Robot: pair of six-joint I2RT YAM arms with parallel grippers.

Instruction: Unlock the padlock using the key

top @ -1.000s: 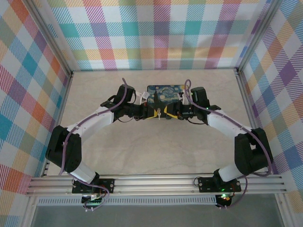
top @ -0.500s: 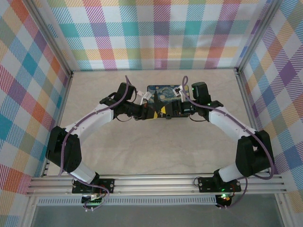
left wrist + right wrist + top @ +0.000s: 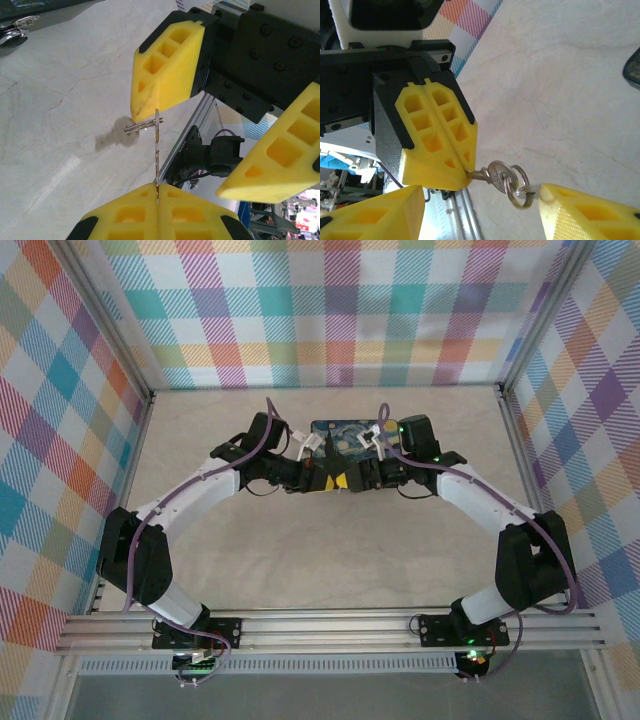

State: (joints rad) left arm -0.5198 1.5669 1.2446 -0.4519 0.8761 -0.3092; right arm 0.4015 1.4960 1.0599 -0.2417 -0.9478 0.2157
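The left gripper (image 3: 157, 189) has its two yellow fingers pressed tightly together, and the blade of the key (image 3: 492, 175) is pinched between their tips. The key sticks straight out from those tips, held clear above the pale marbled table (image 3: 560, 90), where its shadow falls. A double key ring (image 3: 517, 186) hangs from the key's round head.

The right gripper (image 3: 482, 191) faces the left one with its jaws well apart, one finger on each side of the key. In the right wrist view the key ring touches, or nearly touches, the tip of the right-hand finger. In the left wrist view the ring sits against the tip of the upper finger.

From above, the two arms meet tip to tip at the middle of the table, at the near edge of a dark mat (image 3: 345, 435) printed with a swirling night-sky painting. A small shiny metal piece (image 3: 15, 29) lies by a dark edge in the left wrist view, too cropped to tell whether it is the padlock
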